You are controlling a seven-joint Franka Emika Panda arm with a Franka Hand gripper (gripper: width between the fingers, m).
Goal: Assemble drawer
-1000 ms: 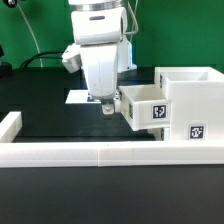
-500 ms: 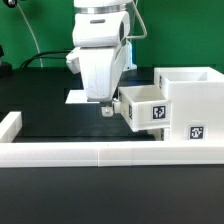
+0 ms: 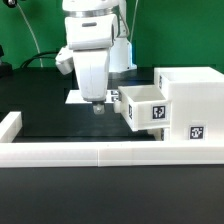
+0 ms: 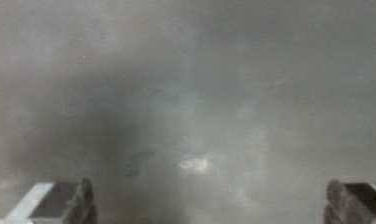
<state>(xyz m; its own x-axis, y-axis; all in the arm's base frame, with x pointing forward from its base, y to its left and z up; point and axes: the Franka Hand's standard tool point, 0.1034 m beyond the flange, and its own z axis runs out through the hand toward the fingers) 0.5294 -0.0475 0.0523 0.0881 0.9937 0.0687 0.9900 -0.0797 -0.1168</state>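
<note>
On the black table [image 3: 50, 125] bounded by a white border wall [image 3: 100, 152], we see the housing [image 3: 190, 105] at three o'clock, one tray [image 3: 145, 105] partly inserted. Our gripper [image 3: 97, 106] hangs spread and empty beside it; pushing remains.

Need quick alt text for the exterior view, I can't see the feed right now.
The gripper hangs empty above the black mat, just off the exterior view's left of a white tray that sticks partway out of the tall white housing. A long low white wall runs across the front.
</note>
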